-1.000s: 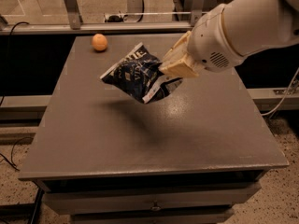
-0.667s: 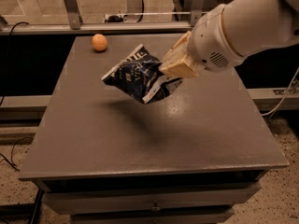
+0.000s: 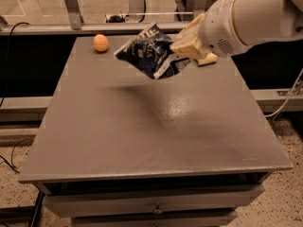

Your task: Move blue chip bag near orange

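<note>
The blue chip bag (image 3: 150, 53) is dark navy crinkly foil with white lettering. It hangs in the air above the far part of the grey table (image 3: 142, 126). My gripper (image 3: 182, 48) is shut on the bag's right end and holds it tilted. The white arm reaches in from the upper right. The orange (image 3: 100, 42) is small, round and pale orange. It rests on the table's far left corner, to the left of the bag with a gap between them.
A pale yellow sponge (image 3: 208, 59) peeks out under the arm at the table's far right. A metal rail and posts (image 3: 71, 6) run behind the table. Cables lie on the floor at left and right. A drawer (image 3: 156, 205) sits under the table front.
My gripper has carried the bag up and toward the far edge of the table, closer to the orange. The orange has not moved.
</note>
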Tool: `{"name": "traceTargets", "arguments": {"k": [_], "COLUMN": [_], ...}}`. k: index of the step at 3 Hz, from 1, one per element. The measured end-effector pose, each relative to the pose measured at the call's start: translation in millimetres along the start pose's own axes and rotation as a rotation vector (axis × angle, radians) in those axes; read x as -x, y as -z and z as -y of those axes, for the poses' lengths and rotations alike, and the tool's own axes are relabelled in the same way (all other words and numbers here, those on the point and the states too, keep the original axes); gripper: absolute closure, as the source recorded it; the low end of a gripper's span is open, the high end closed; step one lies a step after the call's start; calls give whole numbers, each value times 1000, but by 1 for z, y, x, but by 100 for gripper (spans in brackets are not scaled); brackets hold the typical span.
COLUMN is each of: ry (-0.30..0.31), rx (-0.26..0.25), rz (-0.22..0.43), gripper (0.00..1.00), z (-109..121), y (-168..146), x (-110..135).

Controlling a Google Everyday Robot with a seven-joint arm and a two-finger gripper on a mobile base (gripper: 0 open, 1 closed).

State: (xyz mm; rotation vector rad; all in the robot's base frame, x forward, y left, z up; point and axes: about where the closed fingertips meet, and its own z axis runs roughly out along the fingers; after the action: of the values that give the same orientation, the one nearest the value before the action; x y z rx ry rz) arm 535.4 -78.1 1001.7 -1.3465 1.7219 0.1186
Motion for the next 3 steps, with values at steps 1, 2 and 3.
{"name": "traceTargets", "arguments": {"k": [1,2,3], "ry": [-9,-5,16], "rx": [-76,-120,-161], "rz": [29,51,41], "gripper": [100,100,100], "z": [56,106,144], "y": [-27,-71,-115], "x": [-8,-10,-9]}}
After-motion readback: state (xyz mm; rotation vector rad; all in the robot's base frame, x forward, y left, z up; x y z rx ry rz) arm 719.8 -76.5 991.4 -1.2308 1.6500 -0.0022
